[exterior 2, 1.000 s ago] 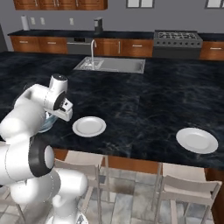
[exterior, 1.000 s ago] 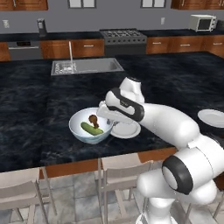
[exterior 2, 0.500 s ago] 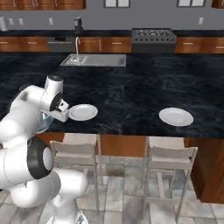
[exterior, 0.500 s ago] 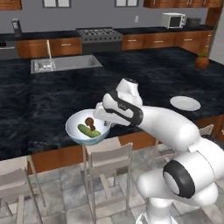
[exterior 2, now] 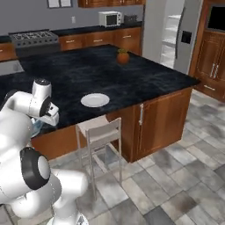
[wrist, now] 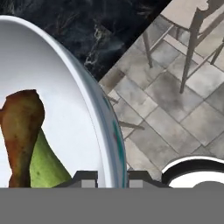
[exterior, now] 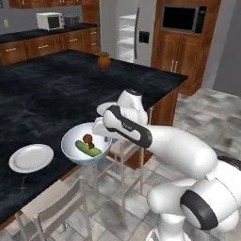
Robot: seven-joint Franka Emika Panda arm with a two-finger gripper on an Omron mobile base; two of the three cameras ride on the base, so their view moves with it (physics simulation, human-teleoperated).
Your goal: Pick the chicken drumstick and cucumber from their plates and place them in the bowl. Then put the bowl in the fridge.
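- The bowl point(exterior: 85, 149) hangs in the air past the edge of the dark counter point(exterior: 56, 89), over the tiled floor and above a chair point(exterior: 63, 209); it is carried level, which I judge keeps its load from rolling out on the way to the fridge point(exterior: 128, 33).
- Inside it lie the chicken drumstick point(exterior: 87, 139) and the cucumber point(exterior: 89, 149), touching each other near the middle, so the loading part of the task looks done.
- The end effector point(exterior: 102, 130) is clamped together on the bowl's rim at the side nearest the arm; the hand view shows the rim point(wrist: 106, 131) running down between the two finger tips.
- A rim pinch leaves the bowl's weight out to one side, so tilting seems the main risk.
- Two empty plates rest on the counter: one point(exterior: 31, 157) just beside the bowl, another point(exterior 2: 95, 100) near the counter's edge.
- The arm reaches forward and left from the base, elbow bent, forearm roughly level, wrist turned down toward the rim.
- The fridge stands well apart at the far end of the kitchen, its shelves visible, beside a wood-framed wall oven point(exterior: 183, 19).
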